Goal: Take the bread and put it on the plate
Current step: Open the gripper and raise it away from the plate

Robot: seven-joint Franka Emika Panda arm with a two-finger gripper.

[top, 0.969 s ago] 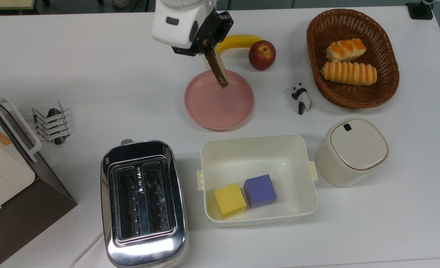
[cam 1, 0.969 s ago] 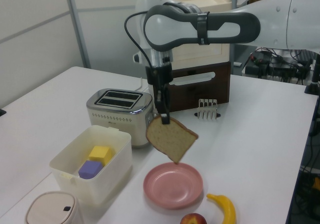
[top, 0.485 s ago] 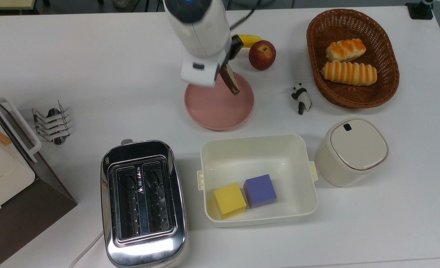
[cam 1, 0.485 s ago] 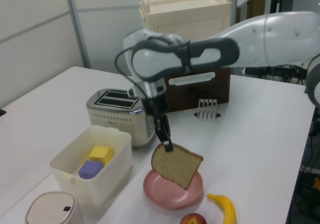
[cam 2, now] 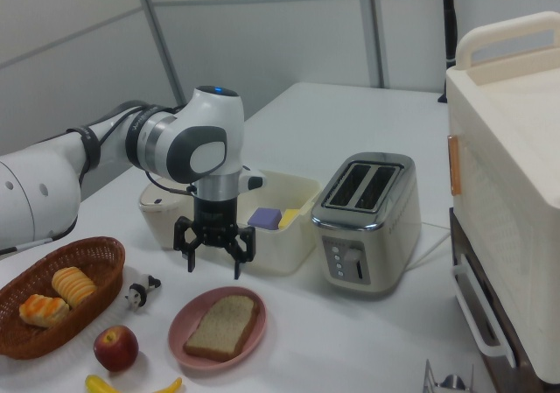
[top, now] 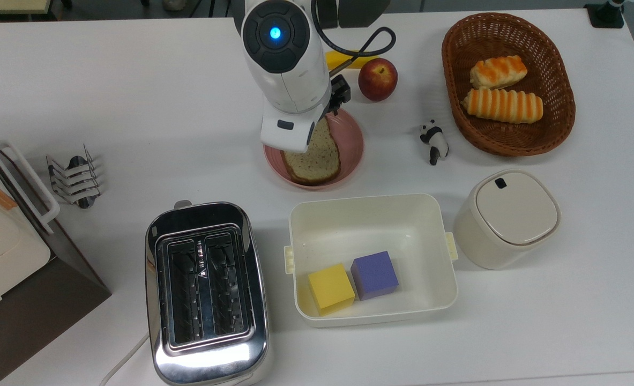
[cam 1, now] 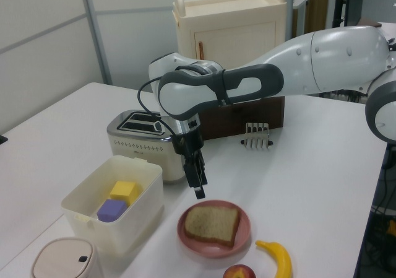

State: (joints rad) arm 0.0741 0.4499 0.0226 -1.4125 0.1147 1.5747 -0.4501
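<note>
The bread (cam 1: 212,223) lies flat on the plate (cam 1: 240,241), so the placing step looks done; next the arm need only lift clear. The end effector (cam 2: 214,262) hangs just above the plate, released and empty. The right view shows its spread fingers; the top view hides them beneath the arm.

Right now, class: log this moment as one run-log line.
bread: flat on plate | gripper: open, above plate, holding nothing | step: placed
</note>
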